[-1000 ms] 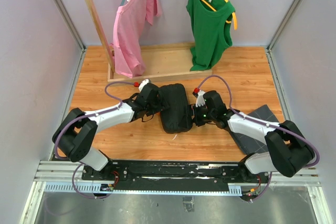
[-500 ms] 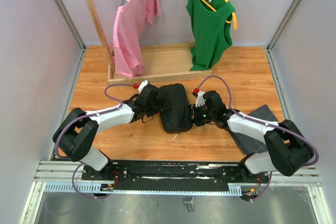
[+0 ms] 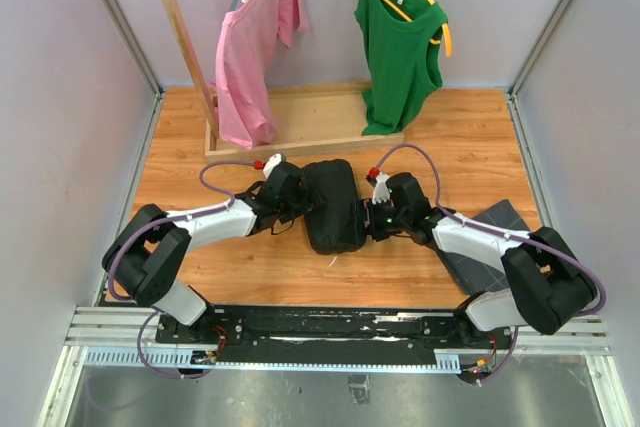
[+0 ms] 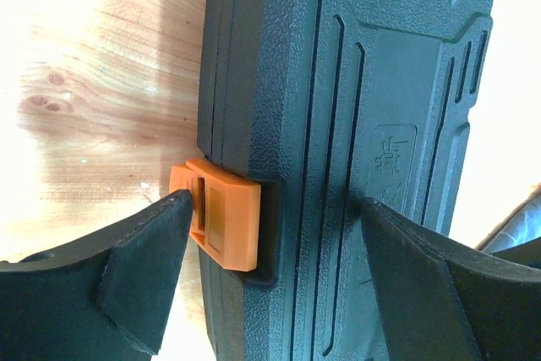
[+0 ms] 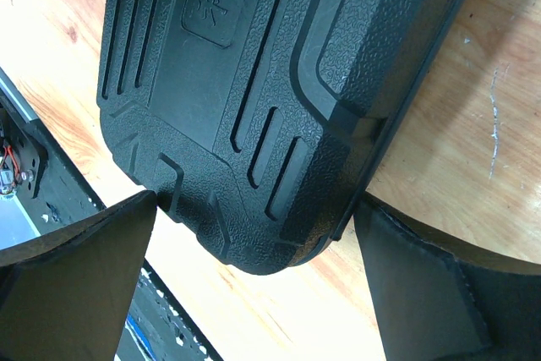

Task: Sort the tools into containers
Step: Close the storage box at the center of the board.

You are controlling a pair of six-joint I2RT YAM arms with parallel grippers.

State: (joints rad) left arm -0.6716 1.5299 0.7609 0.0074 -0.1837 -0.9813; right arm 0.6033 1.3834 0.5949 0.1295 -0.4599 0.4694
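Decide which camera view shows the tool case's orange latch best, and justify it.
Left wrist: the orange latch sits large and sharp, clipped on the edge of the closed case. Top external shows the case small with no latch visible; right wrist shows only a latchless corner.

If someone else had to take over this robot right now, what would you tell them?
Left hand: open, astride the orange latch.
Right hand: open, astride a corner of the case.
The case is shut and lies flat on the table.
Tools: none in view; perhaps inside the case.
Done: cannot tell from here.
Left: check the latch and confirm every tool is sorted.
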